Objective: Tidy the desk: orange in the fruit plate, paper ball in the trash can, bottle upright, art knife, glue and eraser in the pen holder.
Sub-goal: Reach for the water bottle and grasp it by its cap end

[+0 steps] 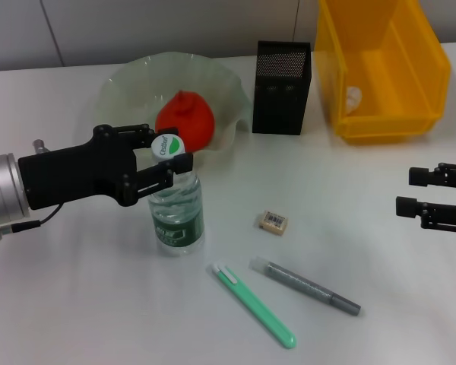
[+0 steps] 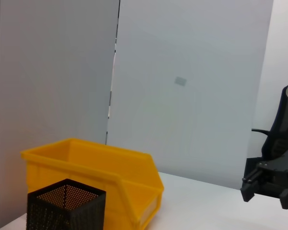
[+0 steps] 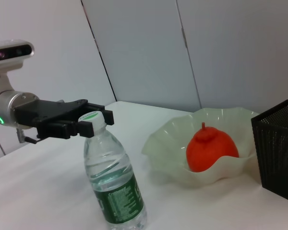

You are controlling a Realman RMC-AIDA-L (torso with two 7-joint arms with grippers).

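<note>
Surface: white desk (image 1: pixel 380 251), grey wall panels behind.
Near edge: green art knife (image 1: pixel 254 306) and grey glue pen (image 1: pixel 304 286) flat on desk, side by side, apart; both long axes slant, near ends toward my right.
Eraser: eraser (image 1: pixel 273 221) flat on desk, just past the pens, barcode sticker up, nothing touching it.
Bottle: bottle (image 1: pixel 175 205) upright, long axis vertical, white cap up, left of the eraser; green label low on the body.
My left gripper: left gripper (image 1: pixel 161 166) at the bottle's cap, fingers either side of the neck with a narrow gap; real contact unclear.
My right gripper: right gripper (image 1: pixel 412 192) hovers over desk at my right, well apart from all items; fingers spread, holding nothing.
Fruit plate: fruit plate (image 1: pixel 129 80) behind the bottle; holds the orange (image 1: pixel 186 118), puckered top up.
Pen holder: pen holder (image 1: pixel 283 87) upright, between plate and bin; inside not visible.
Trash can: trash can (image 1: pixel 380 65) far right; paper ball (image 1: pixel 353 96) inside on its floor.
</note>
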